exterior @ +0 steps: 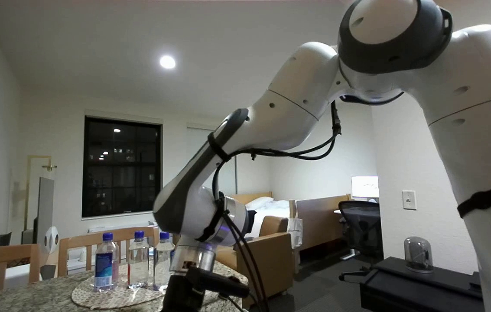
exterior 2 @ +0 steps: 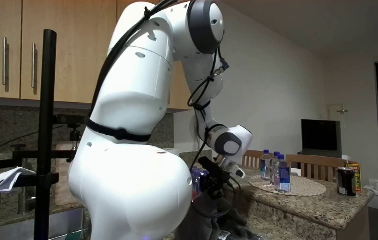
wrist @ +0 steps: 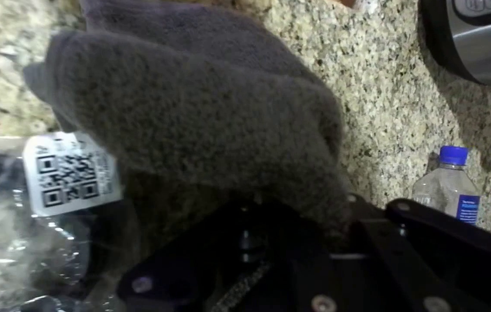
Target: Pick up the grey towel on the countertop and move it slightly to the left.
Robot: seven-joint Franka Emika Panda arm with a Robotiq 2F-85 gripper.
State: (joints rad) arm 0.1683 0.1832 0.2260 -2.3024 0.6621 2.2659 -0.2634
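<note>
The grey towel [wrist: 210, 104] lies bunched across the middle of the wrist view, over the speckled countertop [wrist: 384, 108]. My gripper [wrist: 301, 208] is at the towel's near edge. Its dark fingers lean inward and look shut on the towel's fold; the fingertips are hidden in cloth and shadow. In an exterior view my gripper [exterior 2: 213, 195] points down behind the raised countertop [exterior 2: 322, 208], with dark grey cloth below it, partly hidden by the arm. In an exterior view the countertop [exterior: 33, 292] shows, but the fingertips and towel are out of view.
A clear plastic bag with a QR label [wrist: 72, 173] lies beside the towel. A blue-capped bottle [wrist: 449, 186] and a silver appliance [wrist: 488, 47] are at the right. Several bottles stand on a round woven mat [exterior 2: 304, 186]; a black can [exterior 2: 346, 181] stands nearby.
</note>
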